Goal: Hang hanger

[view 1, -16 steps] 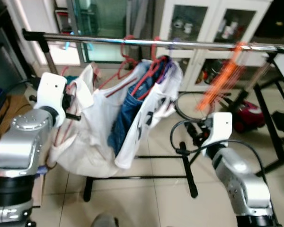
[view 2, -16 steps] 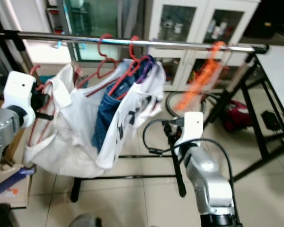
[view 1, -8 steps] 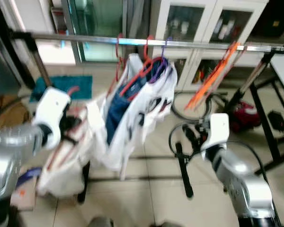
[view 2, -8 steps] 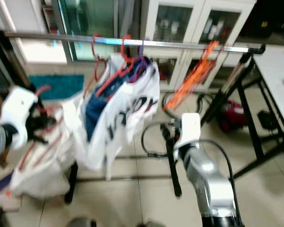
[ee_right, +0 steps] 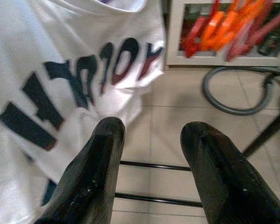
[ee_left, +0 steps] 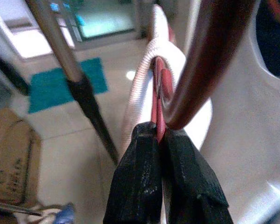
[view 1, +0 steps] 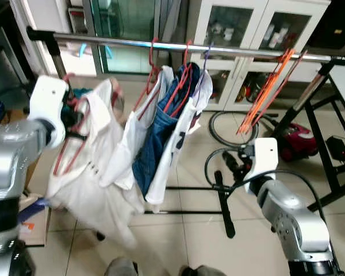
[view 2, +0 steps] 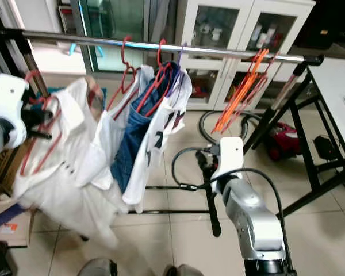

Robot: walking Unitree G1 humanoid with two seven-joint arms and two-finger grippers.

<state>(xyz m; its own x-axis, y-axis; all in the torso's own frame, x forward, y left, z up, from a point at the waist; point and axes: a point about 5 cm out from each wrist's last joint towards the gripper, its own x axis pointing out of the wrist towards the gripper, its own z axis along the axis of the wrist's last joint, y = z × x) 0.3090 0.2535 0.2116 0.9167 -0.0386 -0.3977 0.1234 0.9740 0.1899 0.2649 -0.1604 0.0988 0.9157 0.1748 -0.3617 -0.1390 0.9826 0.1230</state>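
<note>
Your left gripper (ee_left: 159, 140) clamps the red hanger (view 1: 69, 141) | white shirt (view 1: 98, 172) now lifted nearer the rail (view 1: 178, 46); hook it next | right gripper (ee_right: 151, 135) idle, fingers apart

Home laundry corner: clothes rail (view 1: 178, 47), cabinets (view 1: 259, 34)

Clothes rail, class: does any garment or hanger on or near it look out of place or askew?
Yes. The red hanger carrying the white shirt is off the rail, held low and tilted in the left gripper, so the shirt sags toward the floor.
</note>
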